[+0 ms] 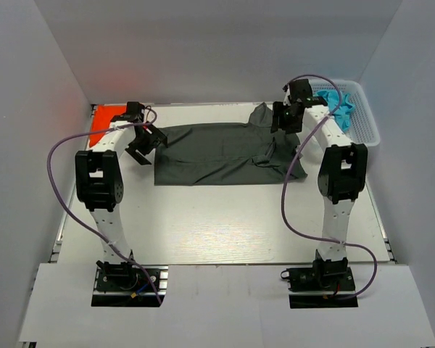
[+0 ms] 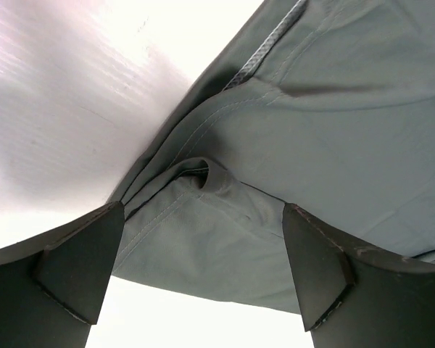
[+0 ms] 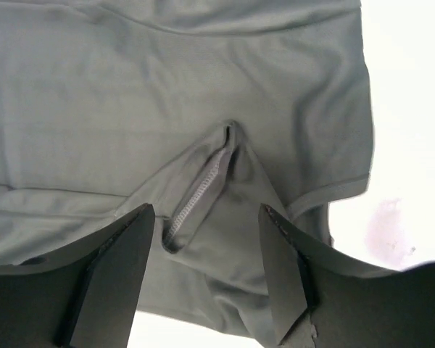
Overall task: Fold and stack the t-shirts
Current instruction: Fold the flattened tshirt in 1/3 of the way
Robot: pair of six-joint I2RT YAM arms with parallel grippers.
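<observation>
A dark charcoal-grey t-shirt (image 1: 217, 154) lies folded lengthwise in a wide band across the back middle of the table. My left gripper (image 1: 146, 142) hovers at its left end, open. In the left wrist view the shirt's folded edge (image 2: 225, 232) lies between and beyond the spread fingers (image 2: 80, 268) of the left gripper (image 2: 203, 272), which pinch nothing. My right gripper (image 1: 284, 119) is over the shirt's bunched right end, open. The right wrist view shows a raised seam fold (image 3: 203, 192) beyond the right gripper (image 3: 210, 279). An orange-red t-shirt (image 1: 104, 120) lies at the back left corner, behind the left arm.
A white basket (image 1: 362, 116) with a blue item (image 1: 339, 103) in it stands at the back right, just beyond the right arm. White walls close in the table on the left, back and right. Purple cables loop from both arms.
</observation>
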